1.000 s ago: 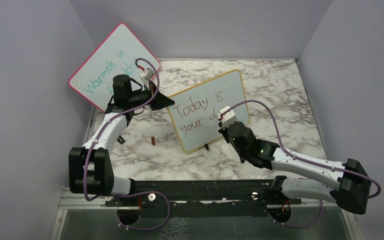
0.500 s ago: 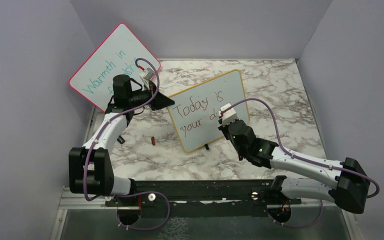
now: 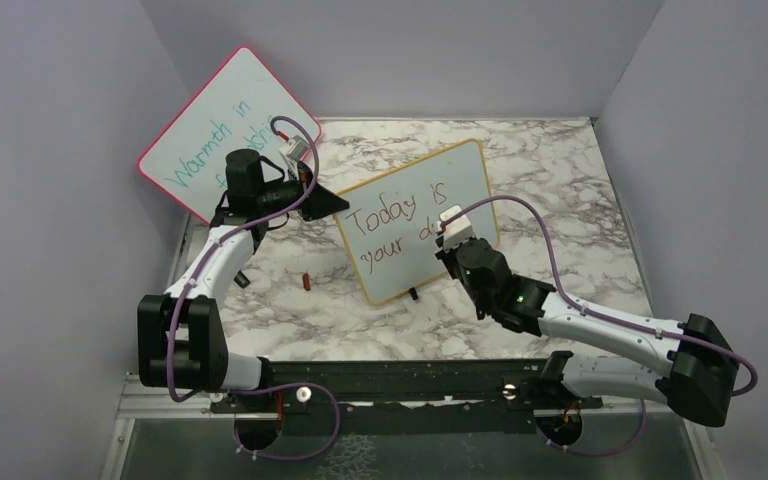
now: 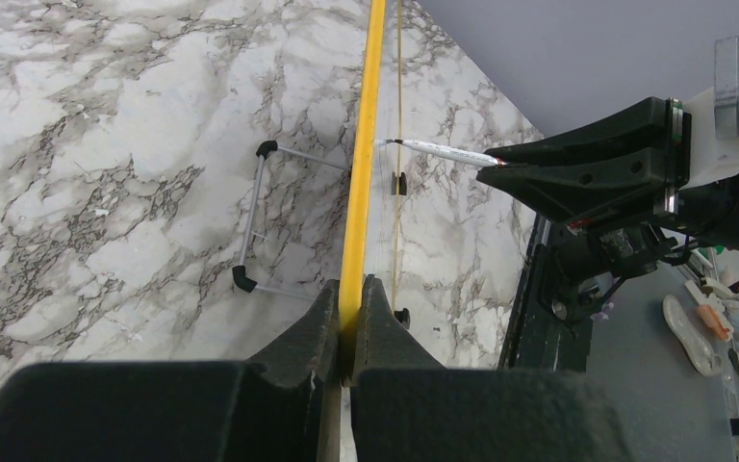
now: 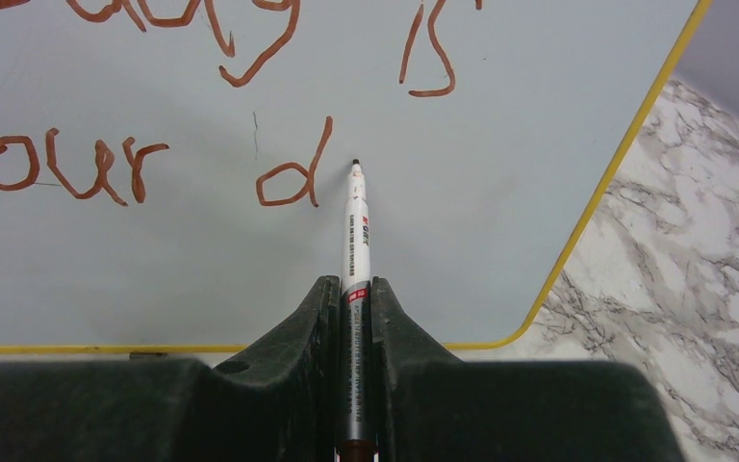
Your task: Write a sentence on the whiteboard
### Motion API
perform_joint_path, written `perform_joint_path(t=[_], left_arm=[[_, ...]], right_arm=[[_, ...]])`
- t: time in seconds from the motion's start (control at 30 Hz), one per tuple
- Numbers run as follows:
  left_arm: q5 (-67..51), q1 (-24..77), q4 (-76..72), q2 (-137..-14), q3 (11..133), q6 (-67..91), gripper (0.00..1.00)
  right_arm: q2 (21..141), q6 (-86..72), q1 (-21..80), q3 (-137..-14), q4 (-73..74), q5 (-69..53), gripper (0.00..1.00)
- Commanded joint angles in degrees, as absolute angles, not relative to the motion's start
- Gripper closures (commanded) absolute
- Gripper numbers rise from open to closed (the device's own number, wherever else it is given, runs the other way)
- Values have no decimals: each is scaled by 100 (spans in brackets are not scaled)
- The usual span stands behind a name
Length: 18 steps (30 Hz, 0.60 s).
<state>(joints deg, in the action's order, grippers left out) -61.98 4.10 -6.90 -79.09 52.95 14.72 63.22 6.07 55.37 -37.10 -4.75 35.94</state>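
Observation:
The yellow-framed whiteboard (image 3: 465,170) stands tilted on the marble table. My left gripper (image 3: 335,203) is shut on its upper left edge, and in the left wrist view the jaws (image 4: 348,298) pinch the yellow frame (image 4: 364,144). The sentence (image 3: 395,217) reads "Today IS" above "your d" in red-brown. My right gripper (image 5: 351,289) is shut on a white-and-silver marker (image 5: 357,231). Its tip is at the board just right of the "d" (image 5: 293,178). In the top view the right gripper (image 3: 447,240) covers the end of the second line.
A pink-framed board (image 3: 225,130) with teal writing leans on the back left wall. A small red cap (image 3: 305,281) and a small black piece (image 3: 243,281) lie on the table left of the whiteboard. The whiteboard's wire stand (image 4: 250,221) props it from behind.
The right arm with the marker has shifted very slightly at the end of the second line. The left arm and the whiteboard have not moved.

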Motion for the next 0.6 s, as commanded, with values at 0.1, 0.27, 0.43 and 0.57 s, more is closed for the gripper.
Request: perform_joint_path(t=[0.1,0.27,0.43,0.57], left_arm=[[-5845,391,-276,-8086,5273,1011,100],[-5845,391,-271,-8093,5273,1011,100],[-5845,387,-274,-8095,5282,1011,100],[-5845,384,-272,-8103,5282,1011,100]], right_arm=[[6421,694,5495,-3774,-675,3240,100],[6470,656,5502,-3811,-515,3065,99],[6391,562,5495,-3793,-284,2931,99],[6284,478,5502,-3779,-92,2921,100]])
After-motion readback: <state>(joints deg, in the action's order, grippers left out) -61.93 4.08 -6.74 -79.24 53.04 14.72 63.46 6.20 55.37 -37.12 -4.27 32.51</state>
